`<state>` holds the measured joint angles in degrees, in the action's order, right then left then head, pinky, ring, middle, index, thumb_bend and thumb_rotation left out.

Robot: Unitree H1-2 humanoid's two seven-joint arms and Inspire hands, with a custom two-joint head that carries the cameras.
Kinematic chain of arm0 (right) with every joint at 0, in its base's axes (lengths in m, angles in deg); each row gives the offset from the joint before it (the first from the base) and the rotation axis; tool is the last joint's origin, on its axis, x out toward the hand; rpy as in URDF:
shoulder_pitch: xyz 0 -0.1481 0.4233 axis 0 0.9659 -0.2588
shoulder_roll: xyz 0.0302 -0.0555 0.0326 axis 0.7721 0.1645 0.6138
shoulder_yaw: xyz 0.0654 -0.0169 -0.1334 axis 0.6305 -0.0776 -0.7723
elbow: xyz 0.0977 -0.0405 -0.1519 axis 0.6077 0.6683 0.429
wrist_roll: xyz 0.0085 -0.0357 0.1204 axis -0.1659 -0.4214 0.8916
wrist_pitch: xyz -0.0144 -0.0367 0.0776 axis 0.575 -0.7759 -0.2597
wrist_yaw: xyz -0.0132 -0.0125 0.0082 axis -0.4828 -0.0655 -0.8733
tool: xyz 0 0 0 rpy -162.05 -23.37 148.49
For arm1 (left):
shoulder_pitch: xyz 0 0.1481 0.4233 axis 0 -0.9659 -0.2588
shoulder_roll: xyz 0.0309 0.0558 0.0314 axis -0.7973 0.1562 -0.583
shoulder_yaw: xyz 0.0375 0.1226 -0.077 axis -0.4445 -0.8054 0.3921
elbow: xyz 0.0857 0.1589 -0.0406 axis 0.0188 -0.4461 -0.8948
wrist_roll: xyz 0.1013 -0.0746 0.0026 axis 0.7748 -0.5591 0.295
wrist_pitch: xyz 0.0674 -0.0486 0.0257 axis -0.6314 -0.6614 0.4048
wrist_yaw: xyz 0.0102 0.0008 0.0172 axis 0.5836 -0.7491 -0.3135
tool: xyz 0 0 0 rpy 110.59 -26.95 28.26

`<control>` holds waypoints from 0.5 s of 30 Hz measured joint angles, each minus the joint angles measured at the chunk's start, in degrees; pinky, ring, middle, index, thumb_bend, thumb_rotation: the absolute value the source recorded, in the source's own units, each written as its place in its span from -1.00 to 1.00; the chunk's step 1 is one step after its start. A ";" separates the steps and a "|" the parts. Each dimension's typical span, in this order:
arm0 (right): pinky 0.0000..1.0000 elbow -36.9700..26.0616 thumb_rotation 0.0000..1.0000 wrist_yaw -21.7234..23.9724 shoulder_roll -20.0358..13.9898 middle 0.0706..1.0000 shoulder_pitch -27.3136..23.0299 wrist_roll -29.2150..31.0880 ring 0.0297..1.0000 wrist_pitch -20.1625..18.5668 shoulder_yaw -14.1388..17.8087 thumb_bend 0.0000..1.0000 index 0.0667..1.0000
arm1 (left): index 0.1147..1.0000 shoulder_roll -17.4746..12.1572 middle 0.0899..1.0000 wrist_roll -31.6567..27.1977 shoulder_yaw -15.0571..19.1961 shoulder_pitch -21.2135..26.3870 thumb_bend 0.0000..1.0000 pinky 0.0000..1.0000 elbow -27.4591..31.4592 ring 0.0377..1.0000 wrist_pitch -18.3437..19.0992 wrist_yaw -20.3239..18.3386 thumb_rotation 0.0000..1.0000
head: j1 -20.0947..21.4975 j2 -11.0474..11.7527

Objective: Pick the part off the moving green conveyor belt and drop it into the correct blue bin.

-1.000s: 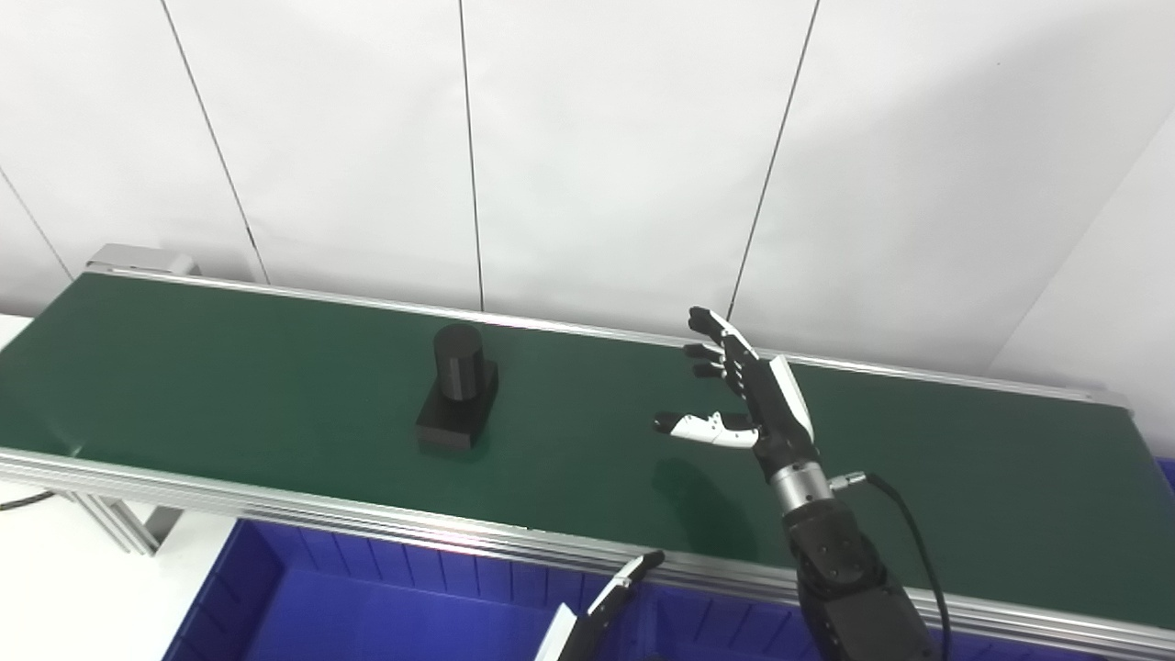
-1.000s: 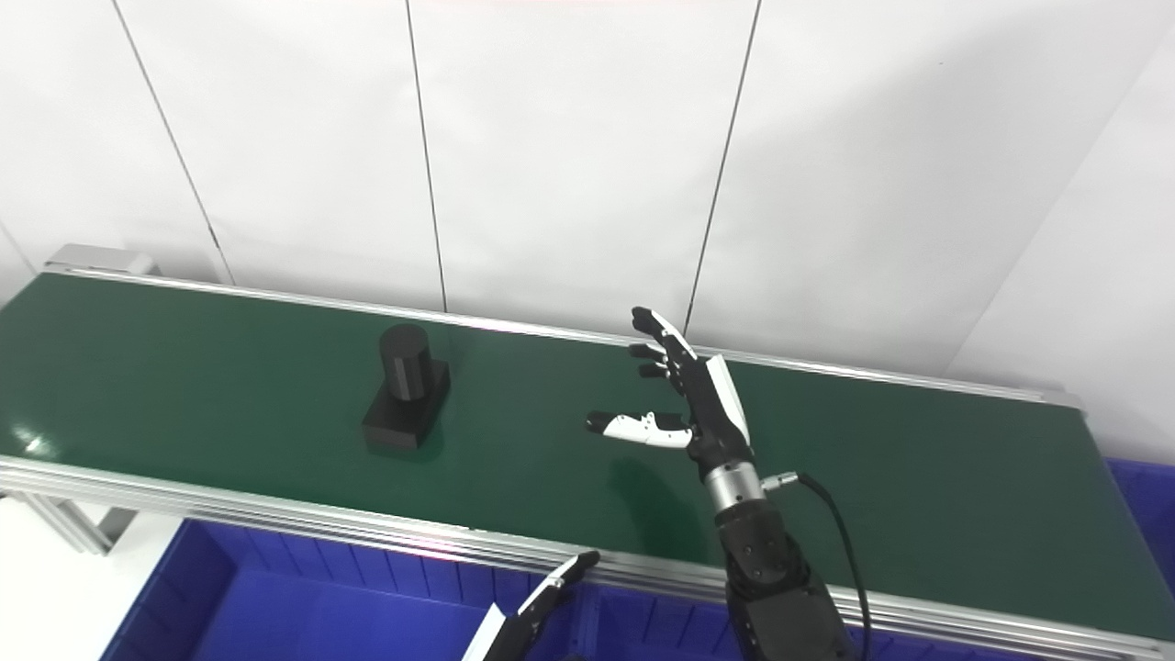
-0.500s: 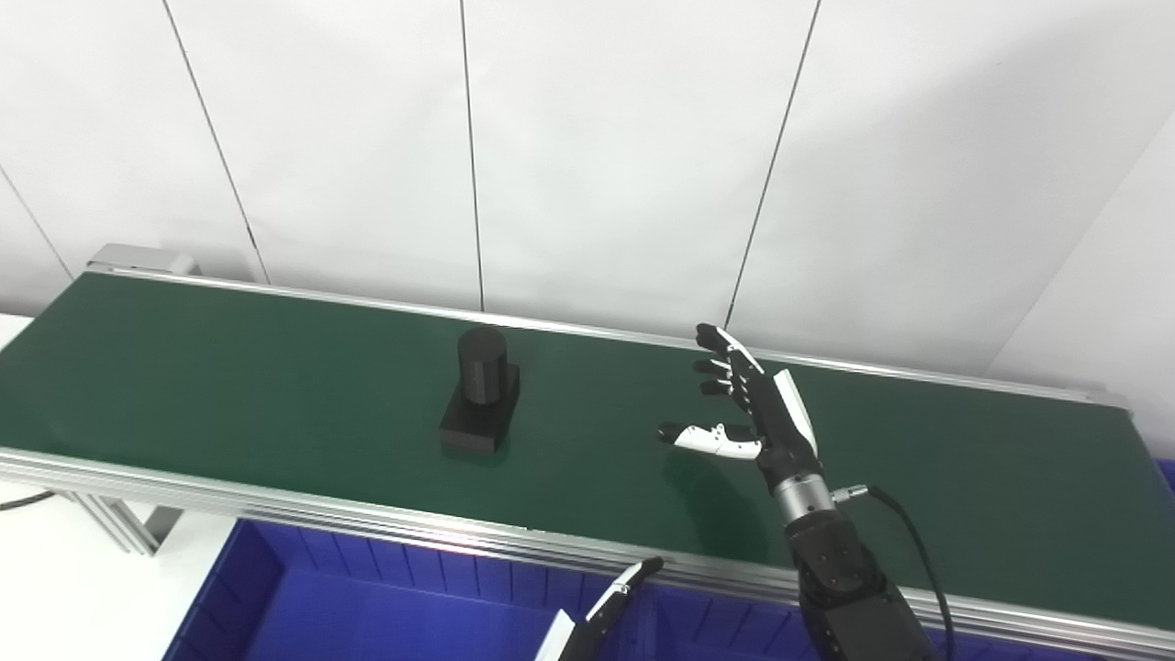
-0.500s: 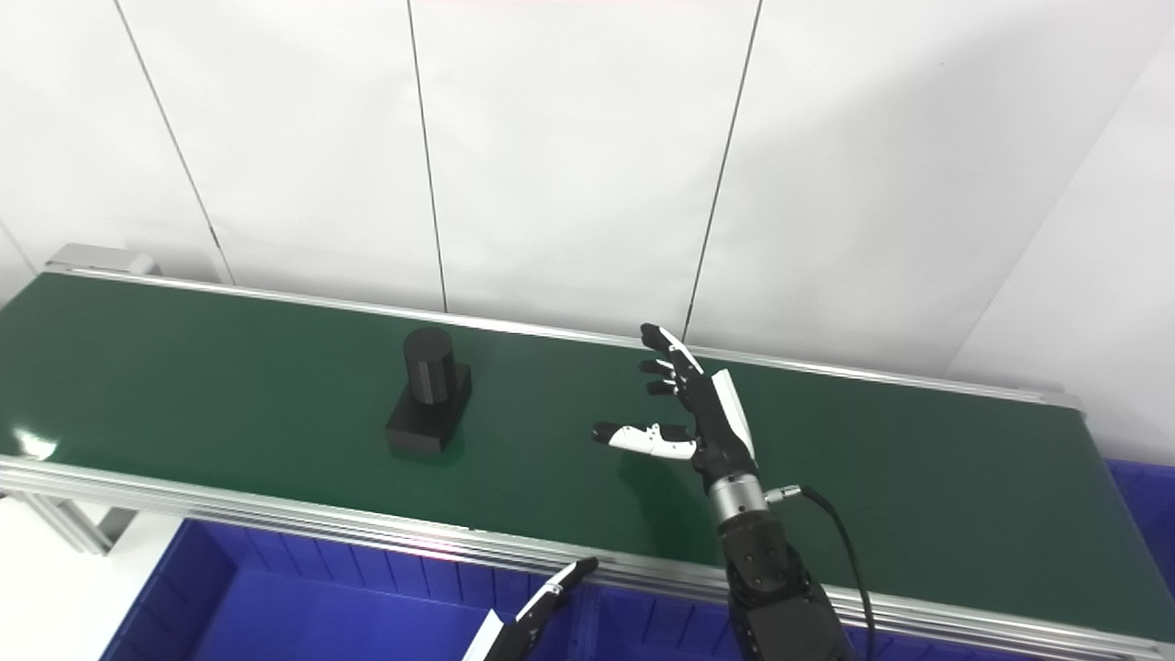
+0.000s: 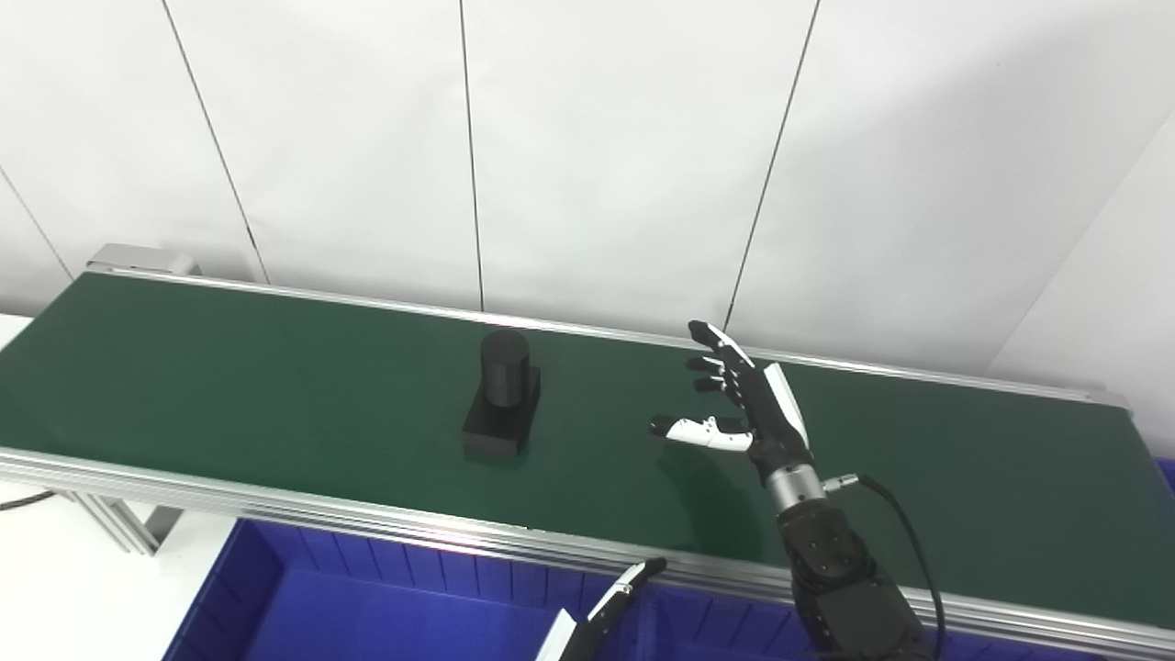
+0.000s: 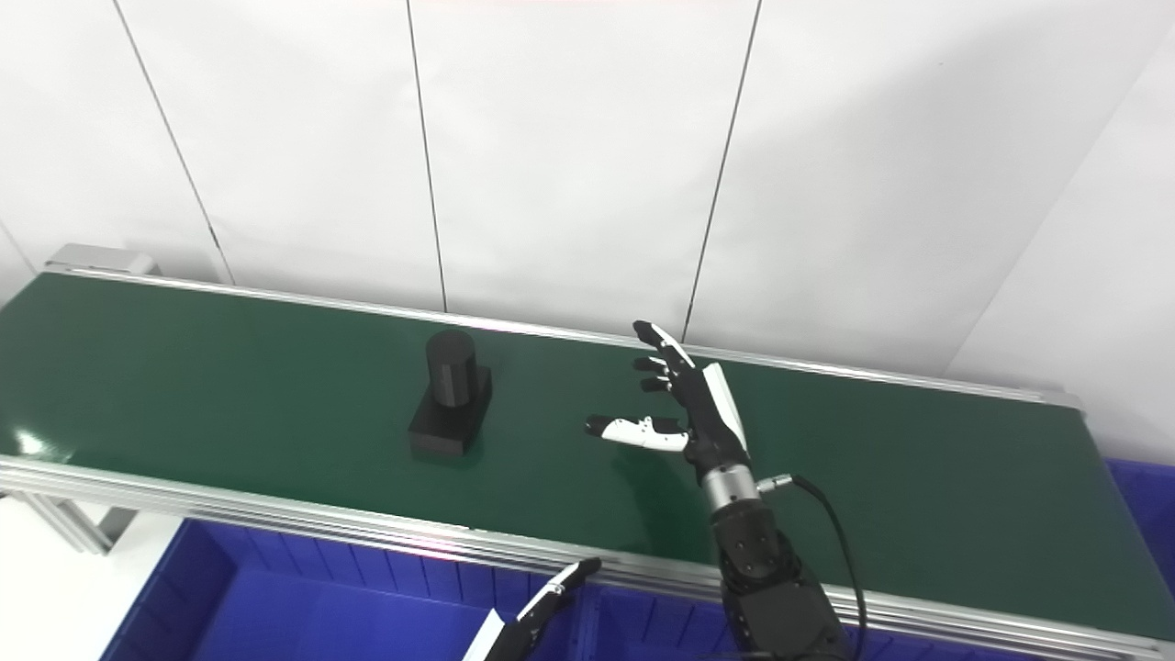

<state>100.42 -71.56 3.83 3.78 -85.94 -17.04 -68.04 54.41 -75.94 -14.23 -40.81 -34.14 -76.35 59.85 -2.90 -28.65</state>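
While waiting over the belt (image 5: 275,367), right hand (image 5: 748,404) held spread and empty, thumb out toward 9 o'clock, likely to catch the part (image 5: 500,404), upright on the belt well apart at 9 o'clock. Left hand (image 5: 601,610) low over the bin (image 5: 303,606); grip unclear.

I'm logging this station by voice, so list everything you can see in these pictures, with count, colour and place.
Part: one, black, a cylinder upright on a square base, on the belt left of the right hand.
Conveyor belt: one, green with silver rails, crossing the scene.
Bin: blue, below the belt's near rail; another blue edge shows at far right.
Wall panels: white, behind the belt.
Right hand: one, black and white, open over the belt, holding nothing.
Left hand: only part of it shows at the bottom edge, over the bin.
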 measured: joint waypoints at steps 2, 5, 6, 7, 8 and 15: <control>0.38 1.27 -0.19 0.00 0.11 0.80 -1.15 -0.76 0.56 0.00 -0.37 0.99 0.76 | 0.80 -0.06 0.91 0.08 0.01 -0.13 0.61 0.85 0.30 0.91 0.00 -0.04 0.92 | -0.17 -0.09; 0.37 2.20 -0.20 -0.01 0.23 0.78 -2.49 -1.61 0.55 0.00 -0.91 0.99 0.75 | 0.79 -0.06 0.91 0.11 0.04 -0.24 0.61 0.84 0.43 0.91 0.00 -0.04 0.89 | -0.44 -0.17; 0.37 3.34 -0.22 -0.01 0.31 0.77 -3.31 -2.15 0.55 0.00 -1.17 1.00 0.75 | 0.79 -0.09 0.91 0.11 0.01 -0.32 0.61 0.83 0.47 0.91 0.00 -0.09 0.89 | -0.53 -0.18; 0.37 4.29 -0.22 -0.01 0.34 0.77 -4.00 -2.41 0.55 0.00 -1.32 0.99 0.75 | 0.79 -0.09 0.91 0.12 0.01 -0.37 0.60 0.83 0.52 0.91 0.00 -0.11 0.89 | -0.53 -0.18; 0.37 5.02 -0.23 -0.01 0.39 0.77 -4.54 -2.53 0.55 0.00 -1.36 0.99 0.75 | 0.79 -0.11 0.91 0.13 0.01 -0.39 0.59 0.82 0.58 0.90 0.00 -0.08 0.89 | -0.53 -0.26; 0.76 6.16 -0.17 -0.04 1.14 0.75 -5.91 -3.56 0.62 0.00 -1.84 1.00 0.78 | 0.79 -0.49 0.91 -0.02 -0.03 -0.96 0.54 0.83 2.20 0.93 0.00 -0.13 0.84 | -1.05 -0.35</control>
<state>106.58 -71.61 4.97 -2.13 -89.50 -17.04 -69.88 53.91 -75.96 -14.26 -41.77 -31.94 -76.35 59.72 -3.95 -29.00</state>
